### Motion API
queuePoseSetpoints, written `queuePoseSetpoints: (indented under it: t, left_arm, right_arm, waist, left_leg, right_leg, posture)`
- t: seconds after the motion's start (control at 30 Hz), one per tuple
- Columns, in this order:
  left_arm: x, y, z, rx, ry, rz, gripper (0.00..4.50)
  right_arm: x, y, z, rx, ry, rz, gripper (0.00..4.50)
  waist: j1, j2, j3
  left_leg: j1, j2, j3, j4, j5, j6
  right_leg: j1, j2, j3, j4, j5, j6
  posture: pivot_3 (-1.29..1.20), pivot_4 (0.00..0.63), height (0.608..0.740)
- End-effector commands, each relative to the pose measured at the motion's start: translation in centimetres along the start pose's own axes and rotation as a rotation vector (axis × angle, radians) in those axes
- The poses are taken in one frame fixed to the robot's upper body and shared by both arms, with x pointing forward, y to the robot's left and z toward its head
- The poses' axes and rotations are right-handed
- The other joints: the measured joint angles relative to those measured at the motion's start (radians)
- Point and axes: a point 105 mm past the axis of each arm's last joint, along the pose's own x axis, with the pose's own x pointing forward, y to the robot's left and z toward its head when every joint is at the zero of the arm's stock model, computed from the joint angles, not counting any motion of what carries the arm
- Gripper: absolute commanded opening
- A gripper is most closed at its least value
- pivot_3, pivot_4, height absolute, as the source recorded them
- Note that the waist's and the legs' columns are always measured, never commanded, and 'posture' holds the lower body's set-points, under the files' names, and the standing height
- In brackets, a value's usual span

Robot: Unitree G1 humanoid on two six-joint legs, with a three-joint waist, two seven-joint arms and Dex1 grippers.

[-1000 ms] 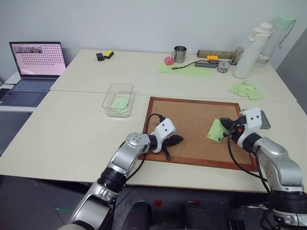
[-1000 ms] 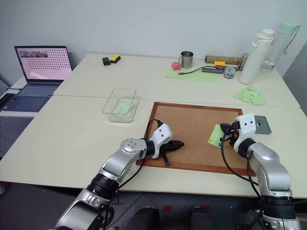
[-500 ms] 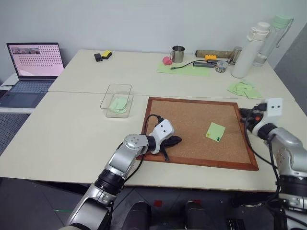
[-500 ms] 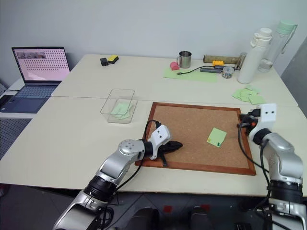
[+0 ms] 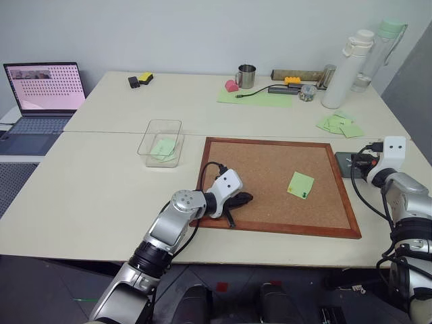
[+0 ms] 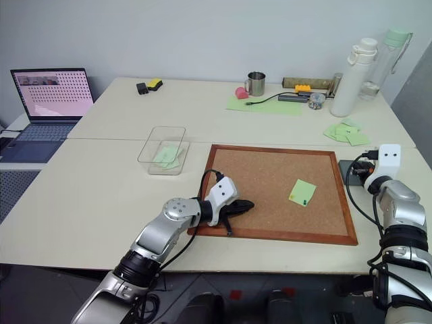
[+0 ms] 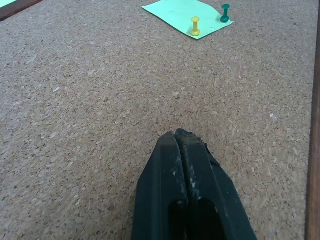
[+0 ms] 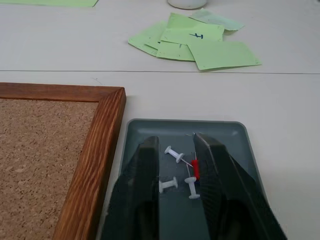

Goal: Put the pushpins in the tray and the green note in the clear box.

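The green note [image 5: 301,184] lies on the corkboard [image 5: 270,162], with a yellow pushpin [image 7: 195,26] stuck in it and a dark green pushpin [image 7: 225,12] at its edge. My left gripper [image 5: 244,198] rests shut and empty on the cork near the board's front left. My right gripper [image 8: 176,141] hangs open over the dark-grey tray [image 8: 185,123], just right of the board. A red pushpin [image 8: 195,169] sits between its fingers, close to one of them, and three white pushpins [image 8: 174,153] lie in the tray. The clear box [image 5: 160,142] stands left of the board with green notes inside.
A heap of green notes [image 5: 339,124] lies behind the tray. Further back are a white bottle [image 5: 341,71], a metal mug [image 5: 246,75] and a large green sheet [image 5: 253,98]. A laptop [image 5: 44,91] stands at the far left.
My right gripper has moved right, from the green note on the board to above the tray, and has opened its fingers. The left gripper has stayed put.
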Motion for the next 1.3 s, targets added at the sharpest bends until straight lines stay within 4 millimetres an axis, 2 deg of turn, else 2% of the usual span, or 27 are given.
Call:
queuePoseSetpoints:
  t: [0.03, 0.17, 0.3, 0.37, 0.43, 0.53, 0.67, 0.83, 1.17, 1.3]
  left_arm:
    - [0.0, -0.8, -2.6, -0.05, 0.098, -0.019, 0.0]
    - [0.1, -0.7, -2.5, -0.052, 0.096, -0.017, 0.0]
    - [0.1, -0.6, -2.5, -0.054, 0.096, -0.017, 0.0]
    - [0.1, -0.6, -2.6, -0.054, 0.097, -0.018, 0.0]
    - [0.1, -0.6, -2.6, -0.054, 0.098, -0.02, 0.0]
    - [0.2, -0.6, -2.6, -0.054, 0.099, -0.022, 0.0]
    - [0.2, -0.6, -2.5, -0.047, 0.104, -0.032, 0.0]
    - [0.3, -0.5, -2.4, -0.042, 0.104, -0.039, 0.0]
    - [0.3, -0.4, -2.3, -0.043, 0.102, -0.034, 0.0]
    - [0.2, -0.4, -2.4, -0.047, 0.102, -0.03, 0.0]
  right_arm:
    - [-0.4, -0.9, 2.2, -0.011, -0.077, -0.012, 1.99]
    - [-1.1, -0.1, 3.2, -0.004, -0.151, 0.031, 2.8]
    - [-3.6, 3.9, 3.5, -0.024, -0.205, 0.234, 2.8]
    - [-5.8, 7.3, 2.2, -0.04, -0.199, 0.365, 2.8]
    - [-7.6, 9.5, 0.9, -0.062, -0.176, 0.435, 2.8]
    - [-9.2, 11.6, -1.1, -0.105, -0.133, 0.468, 2.8]
    - [-10.3, 13.8, -2.7, -0.083, -0.109, 0.485, 2.8]
    - [-10.0, 14.7, -3.6, -0.077, -0.089, 0.463, 2.8]
    - [-9.2, 13.5, -4.4, -0.06, -0.061, 0.41, 2.8]
    - [-9.1, 13.3, -4.4, -0.051, -0.061, 0.409, 2.12]
  waist:
    - [0.0, 0.0, 0.0]
    - [0.0, 0.0, 0.0]
    - [0.001, 0.0, 0.0]
    - [0.001, 0.001, 0.0]
    - [0.003, 0.001, -0.001]
    - [0.003, 0.003, -0.003]
    - [0.001, 0.003, -0.004]
    - [0.004, 0.003, -0.004]
    - [0.005, 0.003, -0.004]
    - [0.005, 0.003, -0.004]
  left_leg:
    - [0.0, 0.0, 0.0, 0.0, 0.0, 0.0]
    - [0.0, 0.0, 0.0, 0.0, 0.0, 0.0]
    - [0.0, 0.0, -0.001, 0.0, 0.0, 0.0]
    - [0.0, 0.0, -0.002, 0.0, 0.0, 0.0]
    - [0.0, 0.0, -0.003, 0.0, 0.0, 0.0]
    - [0.0, 0.0, -0.003, 0.0, 0.0, 0.0]
    - [0.001, 0.0, -0.002, 0.001, 0.0, 0.0]
    - [0.001, 0.0, -0.002, 0.0, 0.0, 0.0]
    - [0.001, 0.0, -0.002, 0.0, 0.0, 0.0]
    - [0.001, 0.0, -0.002, 0.0, 0.0, 0.0]
  right_leg:
    - [0.0, 0.0, 0.0, 0.0, 0.0, 0.0]
    - [0.0, 0.0, 0.0, 0.0, 0.0, 0.0]
    - [0.0, 0.0, -0.001, 0.0, 0.0, 0.0]
    - [0.001, 0.0, -0.002, 0.0, 0.0, 0.0]
    - [0.001, 0.0, -0.002, 0.001, 0.0, 0.0]
    - [0.001, 0.0, -0.002, 0.0, 0.0, 0.0]
    - [0.001, -0.001, -0.001, -0.001, -0.003, 0.004]
    - [0.001, 0.0, -0.001, -0.001, -0.002, 0.003]
    - [0.001, 0.0, -0.001, -0.001, -0.001, 0.0]
    - [0.001, 0.0, -0.001, -0.001, -0.001, 0.0]
  posture:
    - [0.0, 0.15, 0.74]
    - [0.0, 0.15, 0.74]
    - [0.0, 0.15, 0.74]
    - [0.0, 0.15, 0.74]
    - [0.0, 0.15, 0.74]
    - [0.0, 0.15, 0.74]
    - [0.0, 0.15, 0.74]
    - [0.0, 0.15, 0.74]
    - [0.0, 0.15, 0.74]
    - [0.0, 0.15, 0.74]
